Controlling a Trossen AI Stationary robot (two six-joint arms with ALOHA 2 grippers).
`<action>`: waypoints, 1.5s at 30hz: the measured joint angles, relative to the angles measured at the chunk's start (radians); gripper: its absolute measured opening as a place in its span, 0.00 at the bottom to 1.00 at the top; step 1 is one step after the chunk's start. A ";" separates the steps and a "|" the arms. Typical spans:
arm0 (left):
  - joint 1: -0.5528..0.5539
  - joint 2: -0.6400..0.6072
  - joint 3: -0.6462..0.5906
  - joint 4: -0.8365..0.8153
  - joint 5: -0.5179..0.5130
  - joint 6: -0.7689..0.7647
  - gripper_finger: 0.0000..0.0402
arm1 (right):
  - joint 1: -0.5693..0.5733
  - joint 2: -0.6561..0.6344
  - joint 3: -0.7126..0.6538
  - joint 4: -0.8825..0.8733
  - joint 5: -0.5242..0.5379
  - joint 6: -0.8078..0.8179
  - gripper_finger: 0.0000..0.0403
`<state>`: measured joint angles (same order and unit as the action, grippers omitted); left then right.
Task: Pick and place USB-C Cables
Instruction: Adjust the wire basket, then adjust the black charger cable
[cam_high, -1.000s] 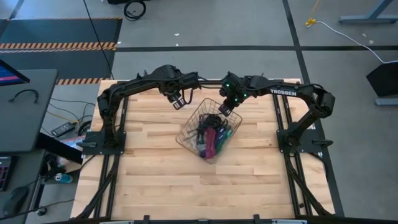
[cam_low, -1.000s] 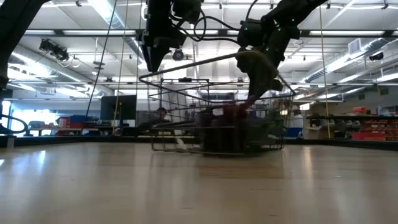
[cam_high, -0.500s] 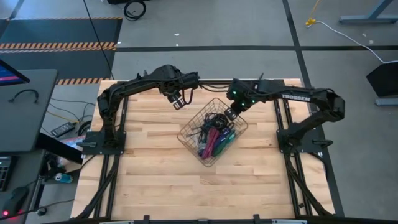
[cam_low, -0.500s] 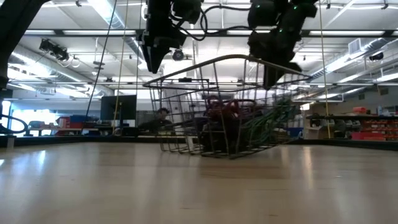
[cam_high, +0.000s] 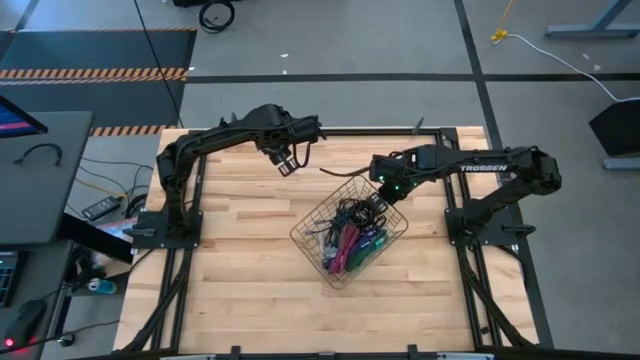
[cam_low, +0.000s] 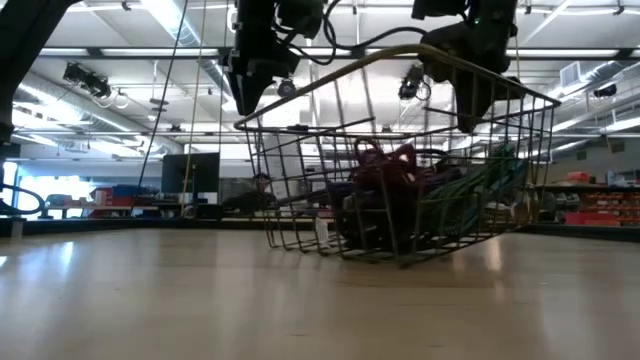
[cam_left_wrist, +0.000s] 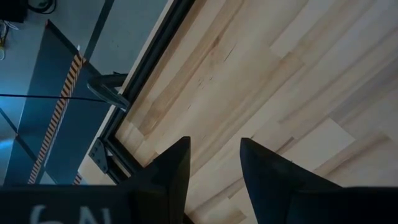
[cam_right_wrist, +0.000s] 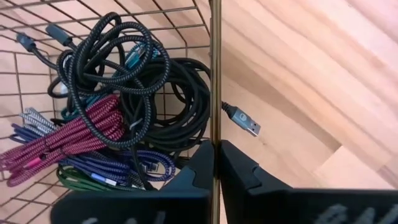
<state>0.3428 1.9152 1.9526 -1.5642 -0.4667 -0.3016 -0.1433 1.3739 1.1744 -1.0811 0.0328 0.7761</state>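
We saw the right gripper (cam_high: 384, 194) right of centre in the high view, its fingers (cam_right_wrist: 239, 168) pressed together on the top rim wire of a wire basket (cam_high: 318, 254). In the low view the basket (cam_low: 300, 215) filled the middle of the frame, tilted, its right side lifted and its lower left edge near the wooden table (cam_low: 200, 300). The USB-C Cables (cam_high: 350, 234) lay piled inside the basket just below centre of the high view: black coils (cam_right_wrist: 161, 93) toward the gripped rim, with magenta (cam_right_wrist: 74, 134), purple and green bundles beside them. One black cable's plug end (cam_right_wrist: 244, 122) poked out through the mesh past the rim. The left gripper (cam_high: 290, 160) hung over bare table in the upper middle of the high view, well apart from the basket, its two fingers (cam_left_wrist: 177, 168) standing partly apart with nothing between them.
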 joint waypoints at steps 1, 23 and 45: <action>0.000 0.000 0.000 0.000 0.000 0.000 0.36 | 0.008 0.000 0.000 0.000 0.009 0.011 0.03; -0.005 0.000 0.000 0.003 0.141 0.000 0.36 | -0.035 -0.032 0.003 0.270 0.124 -0.233 0.25; -0.331 0.036 0.001 0.570 0.173 0.189 0.37 | -0.211 -0.641 0.003 0.646 -0.115 -0.458 0.26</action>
<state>0.0114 1.9510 1.9537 -0.9943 -0.2937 -0.1122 -0.3541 0.7333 1.1774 -0.4350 -0.0825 0.3180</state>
